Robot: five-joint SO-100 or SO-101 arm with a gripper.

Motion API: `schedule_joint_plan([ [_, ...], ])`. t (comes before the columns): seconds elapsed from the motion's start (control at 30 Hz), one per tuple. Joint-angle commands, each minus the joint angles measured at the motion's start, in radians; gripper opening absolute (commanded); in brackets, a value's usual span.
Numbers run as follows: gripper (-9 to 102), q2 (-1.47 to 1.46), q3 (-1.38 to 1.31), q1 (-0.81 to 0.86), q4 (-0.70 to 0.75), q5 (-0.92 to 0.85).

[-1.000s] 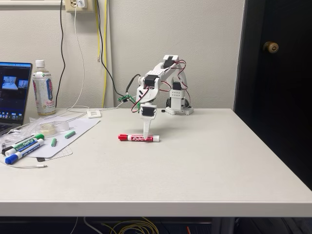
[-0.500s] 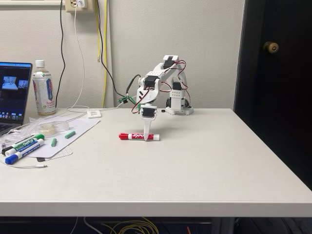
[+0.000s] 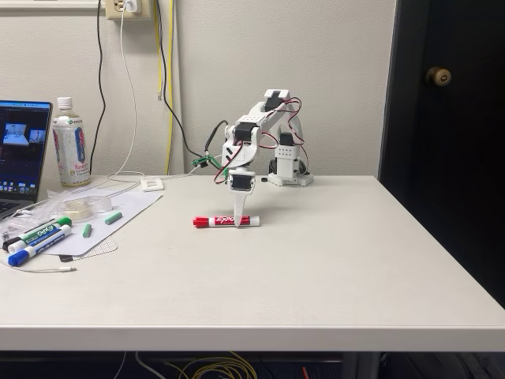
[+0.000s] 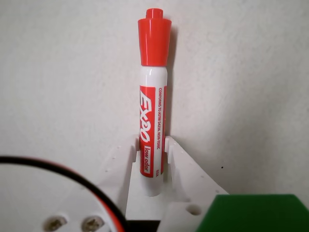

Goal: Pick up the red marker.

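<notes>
White walls and a pale table [image 3: 331, 268] are framing the scene as the white arm's gripper [image 3: 237, 224] is reaching down at the table's middle, its two fingers [image 4: 126, 159] pressing on either side of the red marker [image 3: 226, 222]. In the wrist view the marker [image 4: 153, 111] is sitting between the white fingers, its lower barrel pinched and its red cap pointing away from the camera. In the fixed view it is lying flat on the tabletop, cap to the left, just in front of the arm's base [image 3: 289, 175]. Far to the left, a green-capped marker [image 3: 43, 231] and a blue-capped marker [image 3: 35, 247] are resting near the table edge beside a laptop [image 3: 22, 154] and a plastic bottle [image 3: 69, 146]. A dark door [image 3: 450, 103] is standing at the right.
</notes>
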Motion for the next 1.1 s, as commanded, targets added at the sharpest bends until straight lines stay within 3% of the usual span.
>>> schedule_joint_plan([
  [0.0, 4, 0.075, -0.035, -0.014, 0.018, 0.029],
  [0.6, 4, 0.255, -0.034, -0.064, 0.161, 0.107],
  [1.07, 8, 0.238, -0.032, -0.078, 0.149, 0.121],
])
